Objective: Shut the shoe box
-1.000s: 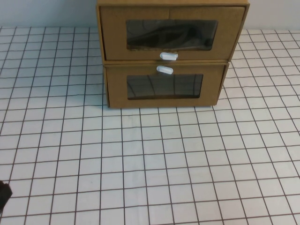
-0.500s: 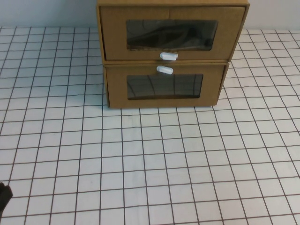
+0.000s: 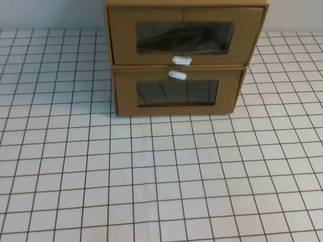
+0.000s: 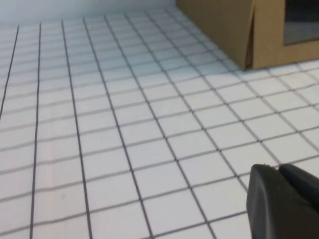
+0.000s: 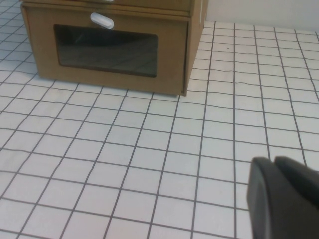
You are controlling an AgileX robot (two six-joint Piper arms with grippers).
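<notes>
The shoe box (image 3: 184, 35) is the upper of two stacked brown cardboard boxes at the far middle of the table, with a clear window and a white tab handle (image 3: 181, 60) below it. Its front looks about level with its shell. Only its bottom edge (image 5: 149, 4) shows in the right wrist view. My left gripper (image 4: 276, 169) is shut and empty, low over the table, well to the left of the boxes. My right gripper (image 5: 273, 162) is shut and empty, over the table in front of the boxes and to their right. Neither gripper shows in the high view.
The like lower box (image 3: 176, 93), with its white handle (image 3: 177, 75) above the window, carries the shoe box; it also shows in the right wrist view (image 5: 107, 50) and the left wrist view (image 4: 224, 30). A white gridded cloth (image 3: 161, 176) covers the table.
The dark tip of my left arm at the high view's bottom left corner has drawn back out of view. The boxes have not moved.
</notes>
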